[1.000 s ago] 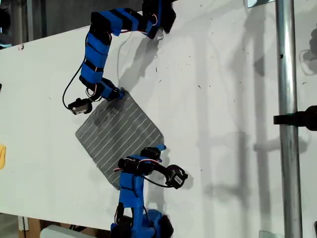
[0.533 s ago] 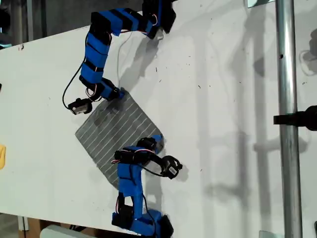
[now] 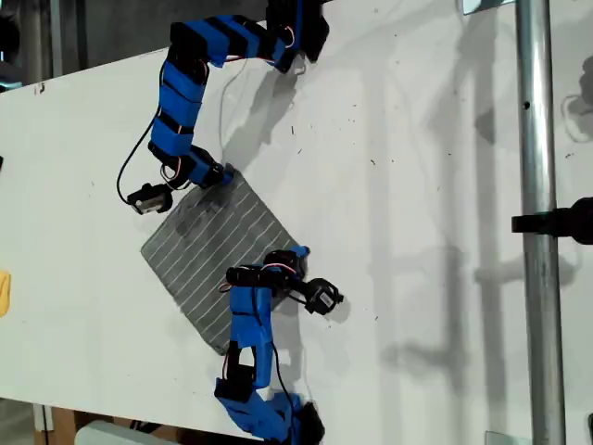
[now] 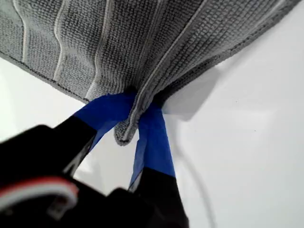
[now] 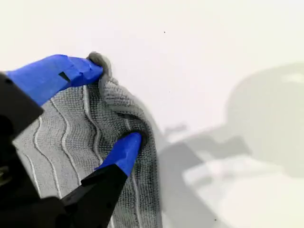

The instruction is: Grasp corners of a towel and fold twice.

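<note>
The grey towel [image 3: 218,246] with thin white stripes lies flat as a diamond on the white table. In the exterior view the upper blue arm reaches the towel's top corner; it is my first gripper [image 3: 222,174]. The first wrist view has my first gripper [image 4: 137,114] shut on that corner [image 4: 124,135], which pokes out between the fingers. The lower arm's second gripper [image 3: 296,253] sits at the corner on the exterior view's right. There my second gripper [image 5: 111,104] stands part-closed, both fingertips pressing a bunched ridge of towel [image 5: 116,102].
A yellow object [image 3: 3,292] lies at the exterior view's left edge. A metal pole [image 3: 537,139] with a black clamp [image 3: 561,222] stands on the exterior view's right. The table's near edge runs just below the lower arm's base [image 3: 264,417].
The lower arm has swung and stretched toward the towel's corner on the exterior view's right, its gripper tip moving up onto it. The upper arm and the towel have stayed put.
</note>
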Action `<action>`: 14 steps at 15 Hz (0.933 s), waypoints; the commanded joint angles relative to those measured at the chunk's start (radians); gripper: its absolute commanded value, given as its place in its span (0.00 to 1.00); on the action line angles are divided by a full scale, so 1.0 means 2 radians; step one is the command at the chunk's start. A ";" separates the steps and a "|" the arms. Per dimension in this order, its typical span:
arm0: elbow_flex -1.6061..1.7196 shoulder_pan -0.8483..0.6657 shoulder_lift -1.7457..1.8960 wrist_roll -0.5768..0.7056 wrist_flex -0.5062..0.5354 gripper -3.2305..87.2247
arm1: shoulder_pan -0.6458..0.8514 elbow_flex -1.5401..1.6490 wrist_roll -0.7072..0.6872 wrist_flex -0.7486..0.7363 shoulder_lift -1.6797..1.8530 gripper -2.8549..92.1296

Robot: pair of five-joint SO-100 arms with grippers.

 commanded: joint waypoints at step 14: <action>0.017 0.133 0.136 -0.041 0.059 0.00 | -0.184 0.148 0.156 0.063 0.230 0.03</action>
